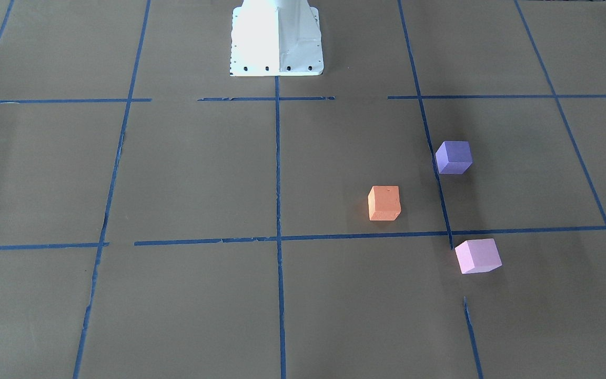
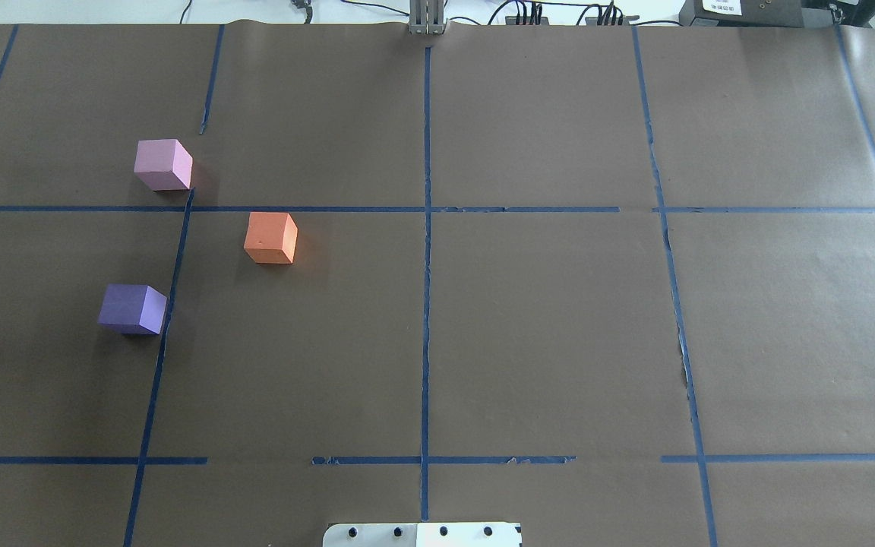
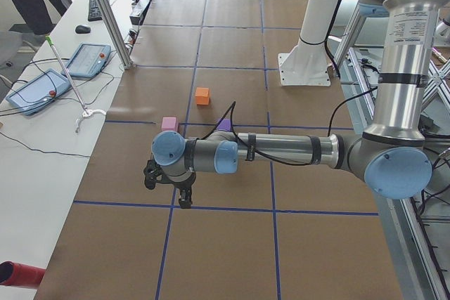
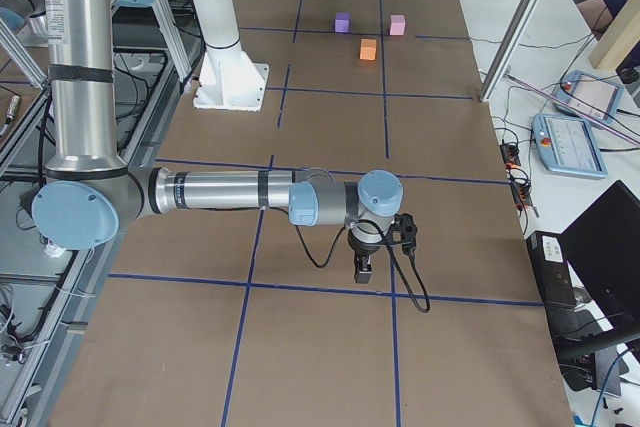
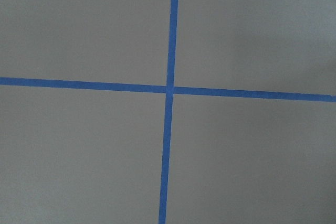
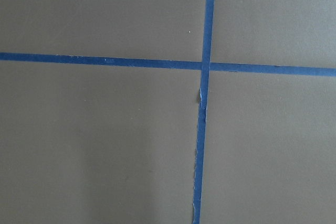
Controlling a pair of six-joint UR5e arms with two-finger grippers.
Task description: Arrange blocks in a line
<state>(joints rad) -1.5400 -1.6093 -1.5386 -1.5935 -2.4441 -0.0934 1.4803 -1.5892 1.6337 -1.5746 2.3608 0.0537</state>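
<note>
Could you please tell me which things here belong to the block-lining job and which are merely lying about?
Job: orange block, purple block, pink block.
Lying about, on the side bench: near pendant, far pendant, keyboard, mouse.

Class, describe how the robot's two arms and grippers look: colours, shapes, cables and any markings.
Both the left arm and the right arm are round silver tubes joined by bulky joints with light-blue caps and black rings. A thin black cable hangs loosely by each wrist. The left gripper and right gripper are small, black and blocky. No readable markings show.
</note>
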